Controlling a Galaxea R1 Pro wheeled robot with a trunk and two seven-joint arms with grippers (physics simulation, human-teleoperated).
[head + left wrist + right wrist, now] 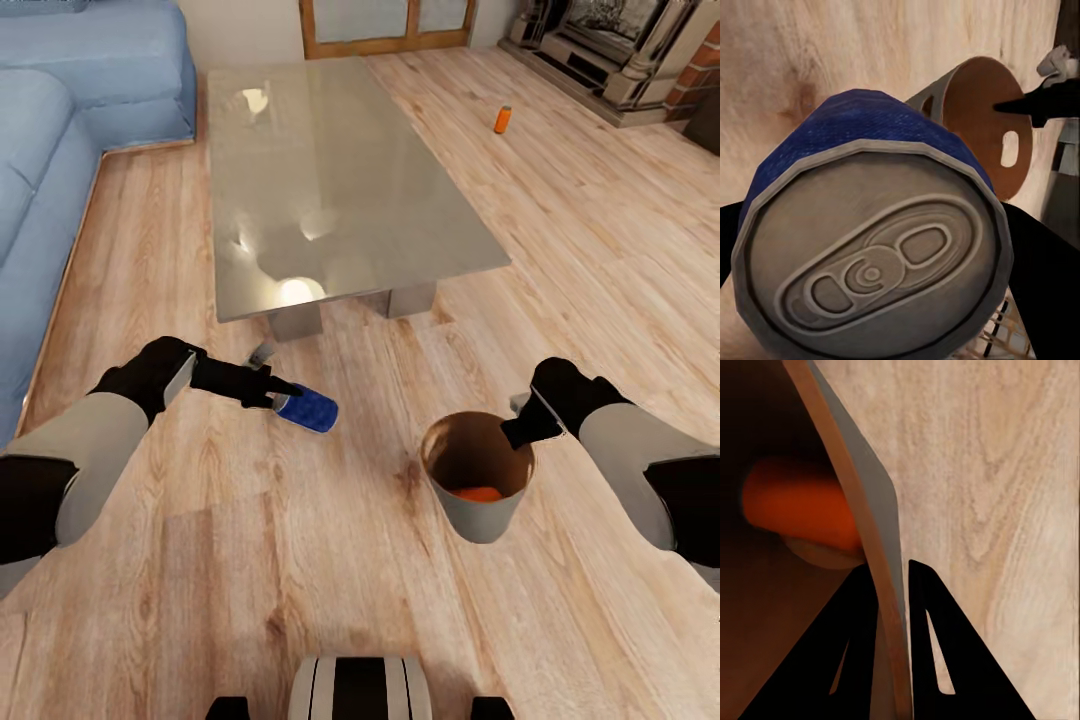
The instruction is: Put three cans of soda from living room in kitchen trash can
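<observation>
From the head camera, the rectangular glass-topped coffee table (340, 180) stands on the pale wood plank floor (300, 580), with the blue corner sofa (60, 130) on its left side. On the near side of the table, the left gripper (272, 392) holds a dark blue cylindrical soda can (308, 408), tipped on its side with the silvery top toward the black fingers. Just right of that can, still on the table's near side, is the small round tapered trash can (478, 520) (pale grey outside, orange-brown within); the right gripper (520, 430) pinches its rim, and an orange-red soda can (478, 493) lies at its bottom. A second orange-red soda can (502, 119) stands upright on the floor beyond the table's far right corner, near the ornate fireplace (620, 50).

The left wrist camera looks at the blue can's silvery top (874, 262) with its pull tab, held close between the fingers; behind it are the bin (975, 127) and the right gripper's black fingertip (1035, 105).

In the right wrist camera, the two black fingers (945, 652) close narrowly on the bin's wall (866, 517), one inside and one outside, and the orange-red can (799, 510) shows blurred within.
</observation>
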